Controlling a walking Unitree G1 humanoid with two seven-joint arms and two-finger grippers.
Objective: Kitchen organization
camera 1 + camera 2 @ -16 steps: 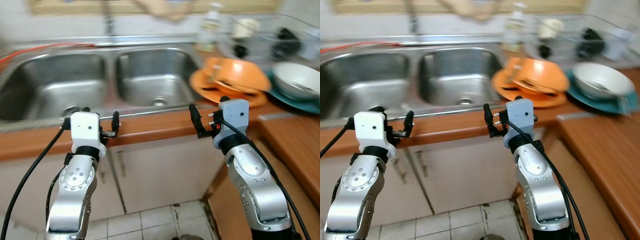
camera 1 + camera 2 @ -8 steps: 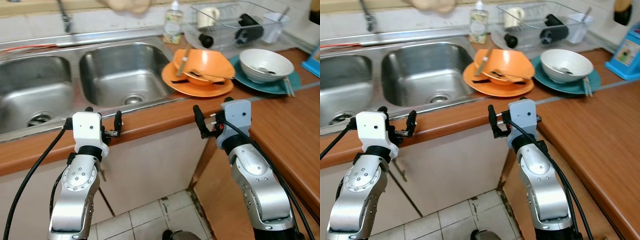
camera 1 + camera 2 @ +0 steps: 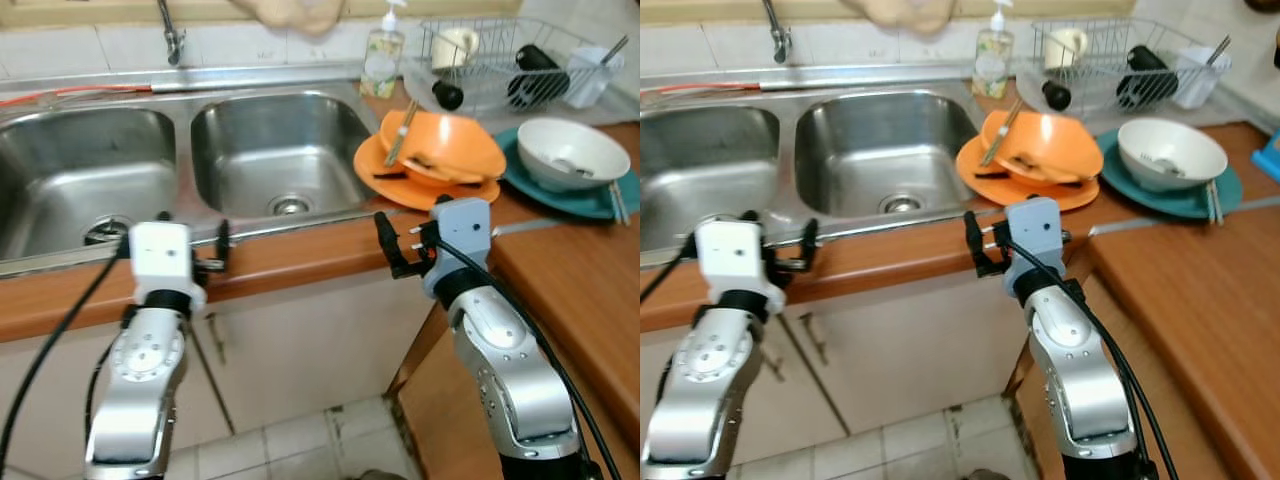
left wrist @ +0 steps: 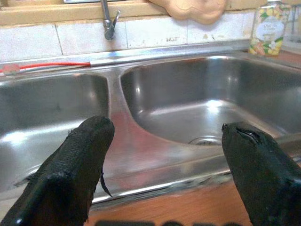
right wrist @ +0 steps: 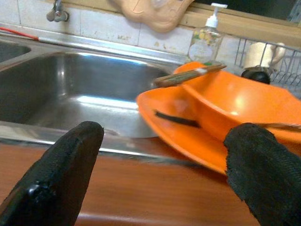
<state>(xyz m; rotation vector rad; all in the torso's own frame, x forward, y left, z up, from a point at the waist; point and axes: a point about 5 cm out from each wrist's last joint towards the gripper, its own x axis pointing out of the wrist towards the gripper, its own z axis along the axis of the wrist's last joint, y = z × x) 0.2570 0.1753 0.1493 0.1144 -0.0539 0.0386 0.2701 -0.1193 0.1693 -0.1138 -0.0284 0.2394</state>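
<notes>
An orange bowl (image 3: 455, 150) rests tilted on an orange plate (image 3: 375, 162) right of the sink, with a wooden-handled utensil (image 3: 400, 133) leaning in it. Further right, a white bowl (image 3: 568, 150) sits on a teal plate (image 3: 520, 172). My left gripper (image 4: 169, 136) hangs open before the counter edge, facing the divider of the double sink (image 4: 115, 117). In front of the orange plate (image 5: 178, 134) my right gripper (image 5: 164, 136) is open too, at counter-edge height. Neither holds anything.
A dish rack (image 3: 500, 60) with cups stands at the back right beside a soap bottle (image 3: 382, 62). The faucet (image 3: 170, 30) rises behind the sink. The wooden counter (image 3: 300, 250) turns a corner to my right (image 3: 580, 290). Cabinet doors and tiled floor (image 3: 300, 445) lie below.
The camera has swung, so the sink and dishes shift across the picture. Both arms keep the same raised pose with fingers apart.
</notes>
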